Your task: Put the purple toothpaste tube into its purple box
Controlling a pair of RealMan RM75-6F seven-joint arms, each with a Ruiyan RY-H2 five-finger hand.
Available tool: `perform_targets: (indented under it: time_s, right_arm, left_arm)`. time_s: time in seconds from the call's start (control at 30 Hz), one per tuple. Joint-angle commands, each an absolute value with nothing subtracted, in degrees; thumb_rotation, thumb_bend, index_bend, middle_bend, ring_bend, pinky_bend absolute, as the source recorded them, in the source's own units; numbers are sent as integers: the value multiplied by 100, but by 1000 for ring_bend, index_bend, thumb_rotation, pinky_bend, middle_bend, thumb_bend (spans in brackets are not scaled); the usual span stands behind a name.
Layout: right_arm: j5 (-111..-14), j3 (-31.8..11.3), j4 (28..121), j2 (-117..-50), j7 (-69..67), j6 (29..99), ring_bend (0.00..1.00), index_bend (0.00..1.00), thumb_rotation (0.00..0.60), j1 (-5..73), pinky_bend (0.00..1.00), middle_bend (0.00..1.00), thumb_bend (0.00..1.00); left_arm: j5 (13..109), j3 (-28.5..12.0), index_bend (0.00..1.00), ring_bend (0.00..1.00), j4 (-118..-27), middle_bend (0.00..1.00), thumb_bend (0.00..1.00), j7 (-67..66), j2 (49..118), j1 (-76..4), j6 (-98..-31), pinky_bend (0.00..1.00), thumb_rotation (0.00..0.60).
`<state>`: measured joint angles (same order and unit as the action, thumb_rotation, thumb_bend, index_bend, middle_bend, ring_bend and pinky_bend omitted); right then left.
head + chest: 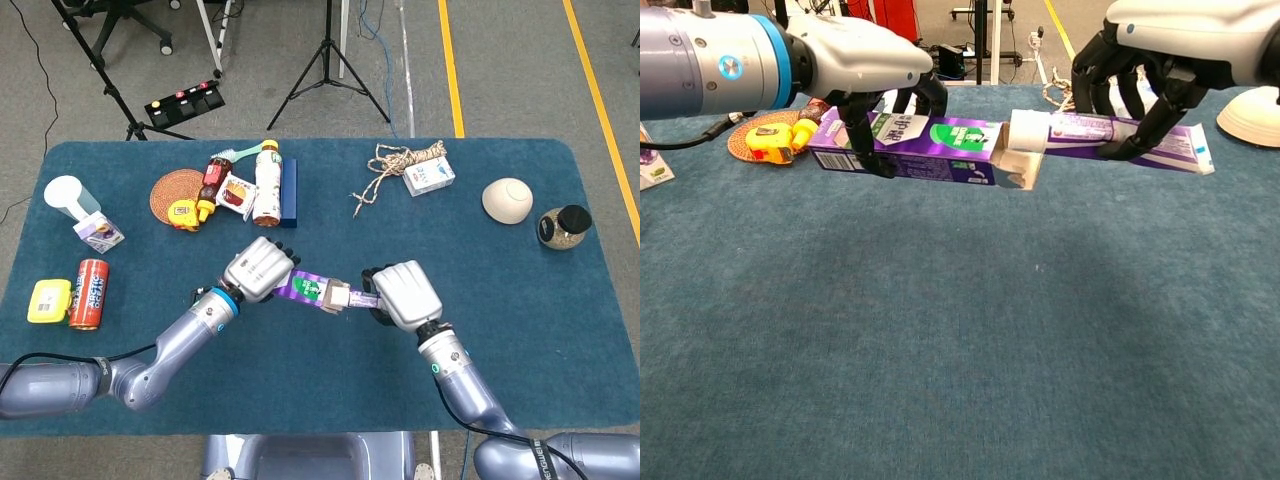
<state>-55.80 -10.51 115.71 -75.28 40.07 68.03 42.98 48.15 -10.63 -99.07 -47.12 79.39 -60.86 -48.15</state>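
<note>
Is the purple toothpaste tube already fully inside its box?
No, only the purple toothpaste tube's white cap meets the box's open end.
</note>
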Motion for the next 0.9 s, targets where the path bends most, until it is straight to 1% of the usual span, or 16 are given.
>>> perform_targets:
  time_s: [0.03, 0.47, 0.77, 0.9]
  right_arm:
    - [-5564, -1050, 11566, -7552, 4009, 6828, 600, 593, 600, 4311, 697, 599, 545]
    - [-5432, -1026, 11460, -7634, 4059, 6826, 601, 593, 600, 4387, 697, 602, 546]
    - [-5266, -1011, 11497, -7722, 4423, 6917, 602, 594, 600, 4512, 700, 605, 547]
    - [-5106, -1031, 11508, -7789, 4616, 6973, 604, 594, 600, 4591, 703, 606, 550]
  left_arm:
    - [4627, -1032, 506, 375, -10016, 409, 243, -4741, 7941, -6191, -4975, 597, 600]
    - [4498, -910, 505, 375, -10105, 409, 243, -4566, 7944, -6372, -5162, 597, 600]
    - [4324, -925, 505, 375, -10150, 409, 242, -4550, 8000, -6546, -5237, 597, 600]
    - [4253, -864, 505, 375, -10197, 409, 243, -4690, 8005, -6638, -5314, 597, 600]
